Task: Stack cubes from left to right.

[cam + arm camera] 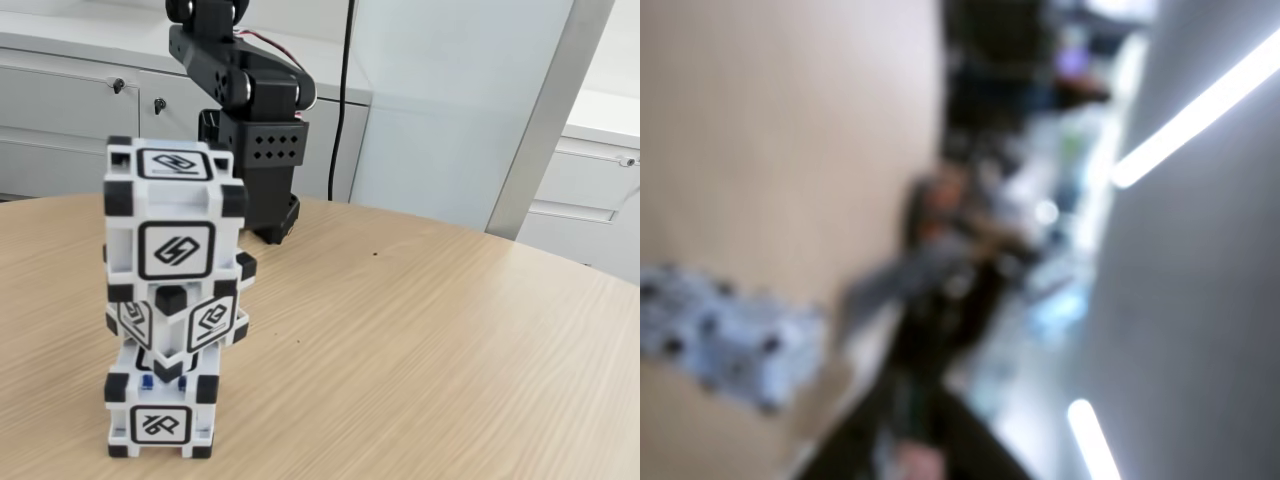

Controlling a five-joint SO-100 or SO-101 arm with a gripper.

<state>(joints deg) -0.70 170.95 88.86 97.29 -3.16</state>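
Three cubes (pixel 172 300) stand in one tall tower on the table (pixel 420 340), up and down, so my stacking job looks done. The middle cube (pixel 180 318) is turned, one corner toward the fixed view. My arm (pixel 245 110) is behind, apart. Whether my claw is spread, I cannot tell.

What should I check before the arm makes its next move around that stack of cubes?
1. All three stacked: ok, top cube on middle cube on bottom cube.
2. Stack aligned: not ok, the middle cube sits turned corner-forward.
3. Stack touched by the arm: ok, the arm stands behind it, apart.
4. Hand open or shut: cannot tell.
5. Wrist view usable: not ok, heavily blurred.
6. Table beside the stack: ok, bare wood.
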